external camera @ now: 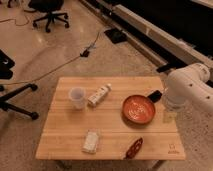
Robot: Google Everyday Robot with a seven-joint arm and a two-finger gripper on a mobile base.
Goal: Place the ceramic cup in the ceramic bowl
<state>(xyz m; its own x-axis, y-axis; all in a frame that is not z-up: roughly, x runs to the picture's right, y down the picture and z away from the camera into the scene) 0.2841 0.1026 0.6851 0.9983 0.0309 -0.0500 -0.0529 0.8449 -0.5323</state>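
Note:
The ceramic cup [77,96], small and pale white, stands upright on the left half of the wooden table [65,130]. The ceramic bowl [139,109], wide and orange-red inside, sits on the right half, well apart from the cup. My gripper [170,109] hangs from the white arm [192,85] over the table's right edge, just right of the bowl and far from the cup. It holds nothing that I can see.
A white bottle-like tube [99,95] lies between cup and bowl. A white packet [91,141] and a dark red elongated object [134,148] lie near the front edge. A small black object [154,95] sits behind the bowl. Office chairs and cables are on the floor behind.

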